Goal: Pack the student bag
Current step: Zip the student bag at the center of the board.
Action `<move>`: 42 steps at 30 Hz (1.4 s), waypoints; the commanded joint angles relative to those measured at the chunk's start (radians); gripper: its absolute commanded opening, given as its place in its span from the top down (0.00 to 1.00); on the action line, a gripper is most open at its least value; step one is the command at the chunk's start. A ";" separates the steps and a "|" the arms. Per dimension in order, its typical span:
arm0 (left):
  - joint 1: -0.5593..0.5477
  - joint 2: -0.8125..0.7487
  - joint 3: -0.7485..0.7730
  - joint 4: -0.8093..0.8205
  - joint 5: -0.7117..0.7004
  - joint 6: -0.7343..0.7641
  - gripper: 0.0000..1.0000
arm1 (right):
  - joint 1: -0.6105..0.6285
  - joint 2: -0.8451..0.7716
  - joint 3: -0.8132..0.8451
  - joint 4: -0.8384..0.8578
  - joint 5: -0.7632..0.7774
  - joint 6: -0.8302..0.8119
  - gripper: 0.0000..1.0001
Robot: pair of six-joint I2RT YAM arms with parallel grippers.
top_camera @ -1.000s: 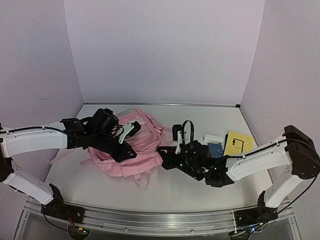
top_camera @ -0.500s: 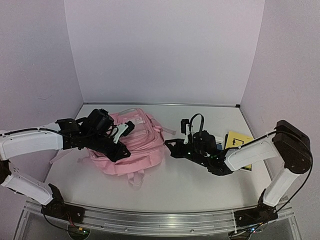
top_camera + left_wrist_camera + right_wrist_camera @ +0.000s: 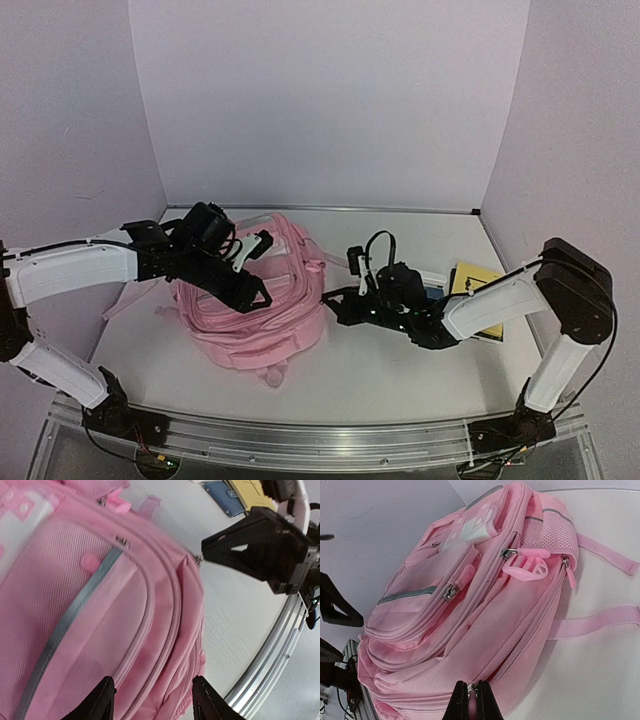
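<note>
Over student bag (image 3: 100, 605) front pocket, left gripper (image 3: 154, 702), jaws parted, gripping nothing, bag just beneath it, right gripper (image 3: 470, 700) at bag's right edge, fingers pinched shut on its zip

Three plain lilac walls (image 3: 330, 100) close around a white table (image 3: 400, 380). A silver metal rail (image 3: 300, 440) runs along its near edge. The light is soft and even.

Pink student bag (image 3: 470, 620), right gripper (image 3: 473, 700) closed against its seam
</note>
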 commanded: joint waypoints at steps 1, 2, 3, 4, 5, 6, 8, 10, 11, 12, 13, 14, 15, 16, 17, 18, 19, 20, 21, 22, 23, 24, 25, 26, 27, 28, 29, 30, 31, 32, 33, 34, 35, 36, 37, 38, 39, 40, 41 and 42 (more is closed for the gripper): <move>0.001 0.079 0.123 0.105 0.113 0.048 0.41 | 0.022 -0.006 0.018 0.107 -0.013 0.008 1.00; -0.002 0.101 0.137 0.117 0.128 0.050 0.39 | 0.025 -0.005 0.018 0.111 -0.013 0.009 1.00; -0.007 0.123 0.149 0.128 0.137 0.051 0.38 | 0.028 -0.005 0.019 0.114 -0.013 0.010 1.00; -0.016 0.149 0.162 0.137 0.143 0.052 0.37 | 0.032 -0.005 0.019 0.115 -0.011 0.010 1.00; -0.026 0.175 0.174 0.141 0.140 0.055 0.36 | 0.034 -0.006 0.020 0.117 -0.010 0.011 1.00; -0.035 0.196 0.184 0.141 0.132 0.058 0.36 | 0.035 -0.008 0.020 0.119 -0.009 0.013 1.00; -0.059 0.242 0.205 0.134 0.107 0.063 0.34 | 0.036 -0.011 0.018 0.121 -0.008 0.013 1.00; -0.076 0.274 0.218 0.128 0.076 0.068 0.34 | 0.037 -0.015 0.014 0.123 -0.005 0.012 1.00; -0.084 0.287 0.222 0.124 0.061 0.070 0.34 | 0.036 -0.019 0.012 0.124 -0.004 0.011 1.00; -0.090 0.297 0.226 0.118 0.045 0.074 0.34 | 0.036 -0.022 0.010 0.124 -0.003 0.011 1.00; -0.097 0.309 0.230 0.112 0.028 0.077 0.33 | 0.036 -0.024 0.008 0.124 -0.003 0.011 1.00; -0.101 0.319 0.233 0.107 0.013 0.080 0.33 | 0.037 -0.026 0.006 0.125 -0.002 0.011 1.00; -0.105 0.328 0.235 0.103 0.001 0.083 0.33 | 0.037 -0.029 0.004 0.126 -0.002 0.011 1.00; -0.110 0.336 0.235 0.101 -0.010 0.084 0.33 | 0.036 -0.031 0.002 0.126 -0.001 0.011 1.00; -0.113 0.341 0.235 0.100 -0.017 0.085 0.33 | 0.036 -0.033 0.001 0.127 0.000 0.012 1.00; -0.115 0.345 0.234 0.100 -0.020 0.085 0.35 | 0.036 -0.034 -0.001 0.127 0.001 0.013 1.00; -0.116 0.347 0.233 0.102 -0.019 0.085 0.39 | 0.036 -0.034 -0.001 0.127 0.003 0.014 1.00; -0.118 0.348 0.233 0.102 -0.019 0.084 0.46 | 0.036 -0.035 -0.002 0.128 0.004 0.015 1.00; -0.118 0.349 0.231 0.103 -0.018 0.083 0.52 | 0.036 -0.036 -0.002 0.128 0.005 0.015 1.00; -0.120 0.348 0.228 0.102 -0.018 0.081 0.59 | 0.036 -0.037 -0.002 0.126 0.007 0.015 1.00; -0.120 0.346 0.226 0.101 -0.017 0.080 0.63 | 0.036 -0.039 -0.002 0.128 0.010 0.015 1.00; -0.120 0.344 0.223 0.100 -0.017 0.078 0.69 | 0.036 -0.041 -0.002 0.126 0.011 0.015 1.00; -0.121 0.342 0.219 0.098 -0.016 0.077 0.75 | 0.036 -0.043 -0.002 0.126 0.014 0.015 1.00; -0.122 0.338 0.215 0.096 -0.015 0.076 0.81 | 0.036 -0.045 -0.002 0.126 0.020 0.013 1.00; -0.122 0.332 0.211 0.093 -0.015 0.076 0.85 | 0.036 -0.047 -0.002 0.124 0.029 0.011 1.00; -0.122 0.328 0.206 0.088 -0.016 0.075 0.91 | 0.036 -0.050 -0.002 0.120 0.038 0.008 1.00; -0.122 0.322 0.202 0.085 -0.018 0.075 0.95 | 0.036 -0.054 -0.002 0.112 0.050 0.003 1.00; -0.122 0.316 0.194 0.082 -0.019 0.074 0.98 | 0.036 -0.060 -0.003 0.106 0.062 -0.001 1.00; -0.121 0.308 0.189 0.077 -0.022 0.073 0.99 | 0.035 -0.067 -0.005 0.098 0.074 -0.009 1.00; -0.121 0.299 0.183 0.073 -0.024 0.073 1.00 | 0.033 -0.074 -0.007 0.088 0.080 -0.014 1.00; -0.121 0.291 0.176 0.070 -0.027 0.071 1.00 | 0.029 -0.083 -0.008 0.081 0.081 -0.019 1.00; -0.121 0.285 0.168 0.067 -0.030 0.070 1.00 | 0.024 -0.093 -0.009 0.076 0.081 -0.023 1.00; -0.122 0.276 0.163 0.063 -0.031 0.070 1.00 | 0.016 -0.102 -0.012 0.073 0.081 -0.026 1.00; -0.122 0.268 0.157 0.060 -0.032 0.070 1.00 | 0.007 -0.109 -0.016 0.070 0.081 -0.029 1.00; -0.122 0.260 0.150 0.056 -0.033 0.069 1.00 | -0.003 -0.114 -0.020 0.069 0.081 -0.031 1.00; -0.121 0.253 0.146 0.053 -0.032 0.069 1.00 | -0.013 -0.120 -0.022 0.067 0.081 -0.034 1.00; -0.121 0.248 0.142 0.048 -0.031 0.069 1.00 | -0.022 -0.125 -0.023 0.066 0.080 -0.037 1.00; -0.121 0.244 0.141 0.044 -0.029 0.071 1.00 | -0.029 -0.129 -0.024 0.065 0.075 -0.039 1.00; -0.122 0.240 0.136 0.038 -0.026 0.073 1.00 | -0.039 -0.132 -0.023 0.065 0.064 -0.041 1.00; -0.122 0.234 0.133 0.033 -0.024 0.075 1.00 | -0.048 -0.134 -0.022 0.065 0.054 -0.044 1.00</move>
